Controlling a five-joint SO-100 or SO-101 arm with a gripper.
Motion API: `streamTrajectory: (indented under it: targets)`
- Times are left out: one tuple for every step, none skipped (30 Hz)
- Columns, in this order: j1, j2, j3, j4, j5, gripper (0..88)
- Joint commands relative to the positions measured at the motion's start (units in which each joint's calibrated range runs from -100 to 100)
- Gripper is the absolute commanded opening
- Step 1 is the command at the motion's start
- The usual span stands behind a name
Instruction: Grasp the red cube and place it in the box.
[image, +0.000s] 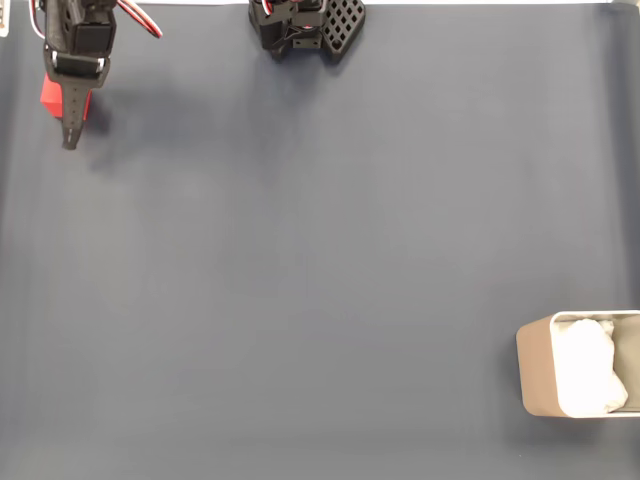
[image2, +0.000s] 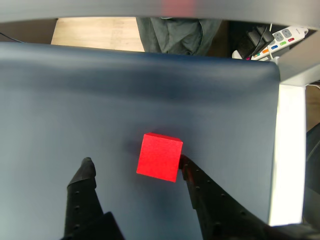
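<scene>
Straddling the red cube (image2: 160, 157) off-centre, the open hand (image2: 135, 170) has one finger touching the cube's side; closing could nudge or twist it away, far from the box (image: 535, 370) across the worktop (image: 300, 280).

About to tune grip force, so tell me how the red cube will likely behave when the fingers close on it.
The red cube looks rigid with flat matte faces, so it probably won't roll or slip easily. It seems small and likely light. The gripper is open, one finger beside the cube's edge, so an off-centre squeeze might twist or nudge it along the dark mat.
</scene>
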Motion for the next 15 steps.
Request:
streamTrajectory:
  targets:
    - [-0.67, -2.09, -2.92, -0.97, -0.54, 38.5]
    - [-0.75, -2.09, -3.02, -1.05, -0.54, 38.5]
    - [-0.82, -2.09, -3.02, -1.29, -0.59, 38.5]
    - [-0.89, -2.09, -3.02, -1.62, -0.68, 38.5]
    - [-0.96, -2.09, -3.02, -1.87, -0.78, 38.6]
    - [-1.03, -2.18, -3.02, -2.03, -0.78, 38.6]
    - [-1.1, -2.18, -3.02, -2.28, -0.88, 38.7]
    - [-1.17, -2.27, -3.02, -2.36, -0.98, 38.7]
    - [-1.24, -2.27, -3.11, -2.36, -0.98, 38.8]
    - [-1.31, -2.27, -3.11, -2.44, -1.03, 38.8]
    - [-1.39, -2.27, -3.11, -2.44, -1.07, 38.8]
    - [-1.46, -2.27, -3.11, -2.44, -1.07, 38.8]
    - [-1.53, -2.27, -3.11, -2.52, -1.12, 38.8]
    - [-1.6, -2.35, -3.11, -2.77, -1.17, 38.8]
    - [-1.6, -2.35, -3.11, -3.02, -1.22, 38.8]
